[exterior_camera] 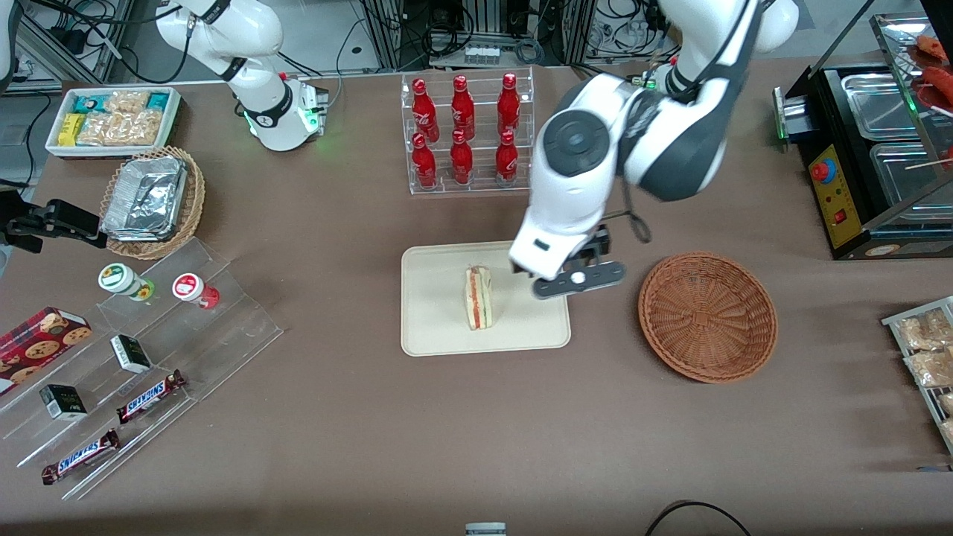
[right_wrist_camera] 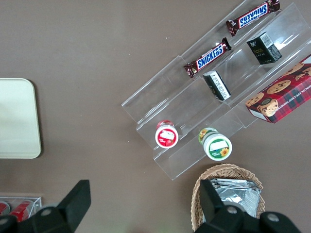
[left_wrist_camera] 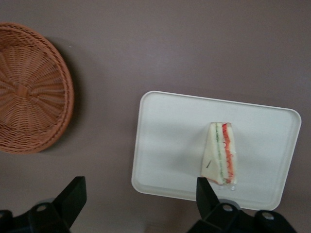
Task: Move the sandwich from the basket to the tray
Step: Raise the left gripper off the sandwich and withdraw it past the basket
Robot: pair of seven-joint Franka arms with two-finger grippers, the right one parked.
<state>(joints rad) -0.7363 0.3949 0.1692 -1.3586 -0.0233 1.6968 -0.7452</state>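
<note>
The robot's black two-finger gripper (left_wrist_camera: 138, 201) is wide open and holds nothing. It hangs above the brown table (exterior_camera: 357, 417), over the edge of the flat cream tray with rounded corners (exterior_camera: 435, 327) that faces the basket. In the wrist view, one black finger (left_wrist_camera: 206, 194) shows just beside the sandwich's pointed end.

The small triangle sandwich of pale bread with red, orange and green stripes (exterior_camera: 477, 298) stands on the tray, near the middle, with its striped edge facing up. The round reddish-brown woven basket (exterior_camera: 707, 316) sits beside the tray, toward the working arm's end of the table, and it has nothing in it. So the job looks just about done.

What could still go wrong? The sandwich stands on a thin side, so I think it can tip over easily. If the gripper drops lower or swings sideways over the tray, a finger could bump the sandwich and knock it flat, or push it toward the low rim. A low gripper could also catch the tray's edge and slide the whole tray. Going straight up first looks like the safest way out.
</note>
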